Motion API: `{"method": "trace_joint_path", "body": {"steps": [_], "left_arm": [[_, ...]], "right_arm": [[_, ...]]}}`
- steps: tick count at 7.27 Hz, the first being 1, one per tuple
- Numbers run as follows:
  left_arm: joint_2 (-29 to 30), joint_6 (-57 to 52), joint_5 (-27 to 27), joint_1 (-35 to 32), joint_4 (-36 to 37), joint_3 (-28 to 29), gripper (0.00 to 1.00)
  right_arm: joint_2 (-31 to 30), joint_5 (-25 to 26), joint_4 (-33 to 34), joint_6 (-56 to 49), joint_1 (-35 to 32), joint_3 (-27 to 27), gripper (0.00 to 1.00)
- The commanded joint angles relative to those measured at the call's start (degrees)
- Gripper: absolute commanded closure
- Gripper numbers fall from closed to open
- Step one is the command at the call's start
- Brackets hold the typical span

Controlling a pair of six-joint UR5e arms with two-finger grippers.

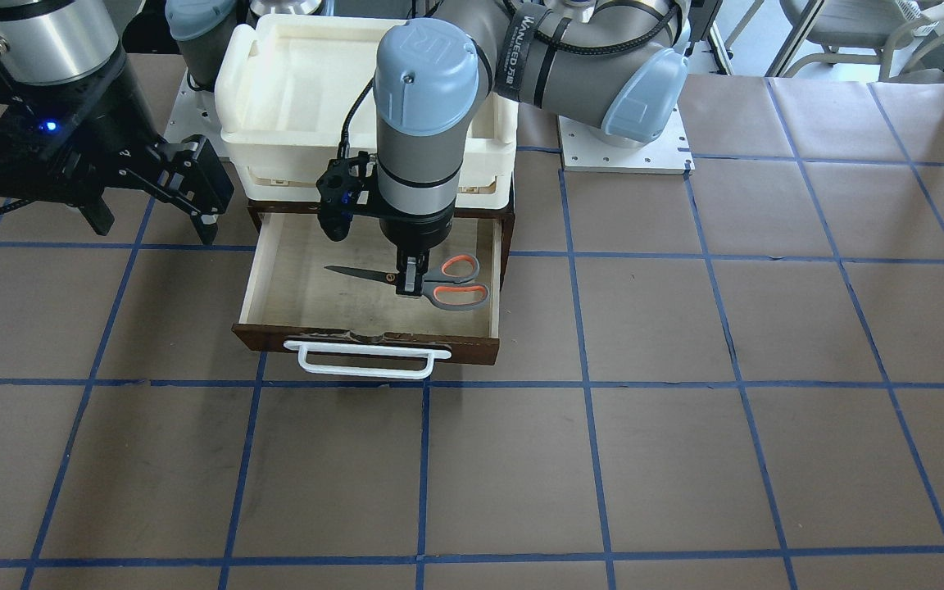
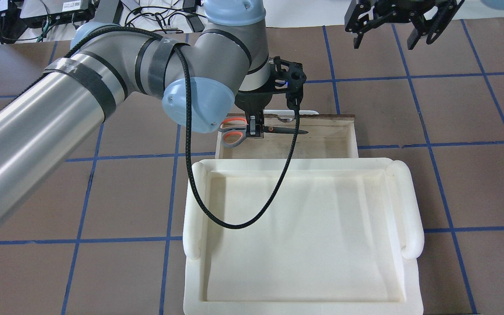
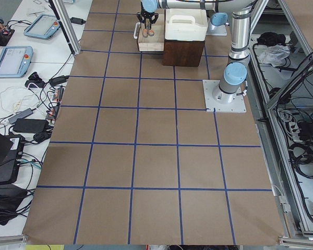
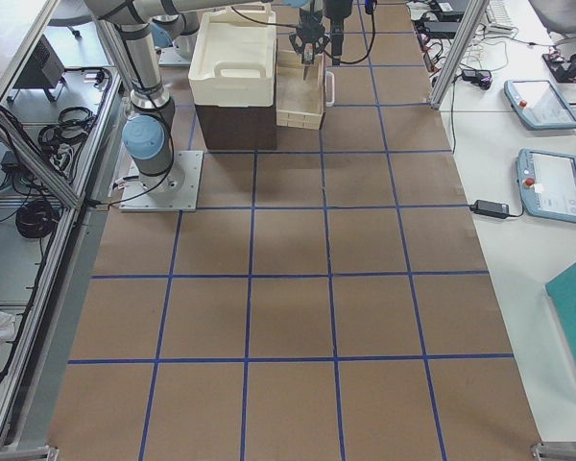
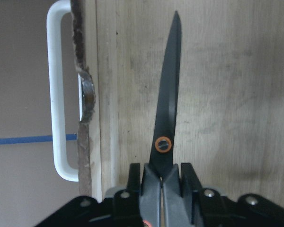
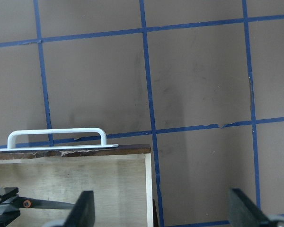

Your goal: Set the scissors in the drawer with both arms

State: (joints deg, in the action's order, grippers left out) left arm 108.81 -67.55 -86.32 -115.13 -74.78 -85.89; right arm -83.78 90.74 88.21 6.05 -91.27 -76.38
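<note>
A brown paper worktop (image 1: pixel 685 328) taped into blue squares carries a smooth cream plastic tray (image 2: pixel 409 205) with rounded rims. The tray sits on a dark wooden cabinet (image 4: pixel 235 127) whose drawer (image 1: pixel 374 340), pale plywood inside with a white bar handle, stands pulled open. In the front-facing view the right gripper (image 1: pixel 152 228) hangs at the drawer's 10 o'clock, black fingers spread wide and holding nothing, while the left gripper (image 1: pixel 411 285) is clamped near the pivot of the scissors (image 1: pixel 457 283) inside the drawer, their slim dark blades pointing to 9 o'clock and their grey, orange-lined loops at 3 o'clock.
</note>
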Motion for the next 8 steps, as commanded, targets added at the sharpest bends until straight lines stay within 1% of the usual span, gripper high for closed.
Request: {"method": "trace_joint_path", "body": {"steps": [1,4,5,6,7,8], "left_arm": [[1.66,2.24,-0.08,-1.42,1.47,-0.06,1.00],[2.46,1.81,-0.08,-2.30,2.62,-1.29,1.00],[2.54,1.80,-0.08,-2.38,4.10,-3.21,1.00],[2.46,1.80,-0.08,-2.38,7.33,-5.49,1.00],[2.37,1.72,-0.08,-2.38,8.15,-6.04,1.00],[2.46,1.72,0.01,-2.38,8.24,-6.04,1.00]], "right_arm": [[-1.29,-0.21,-0.41,-0.68,0.13,0.00,0.00],[-1.38,-0.30,-0.49,-2.78,0.40,0.00,0.00],[-1.38,-0.30,-0.49,-3.49,0.40,0.00,0.00],[-1.47,-0.30,-0.49,-3.59,0.48,0.00,0.00],[-1.82,-0.38,-0.58,-4.46,0.40,0.00,0.00],[-1.99,-3.08,-0.58,-6.99,0.48,0.00,0.00]]}}
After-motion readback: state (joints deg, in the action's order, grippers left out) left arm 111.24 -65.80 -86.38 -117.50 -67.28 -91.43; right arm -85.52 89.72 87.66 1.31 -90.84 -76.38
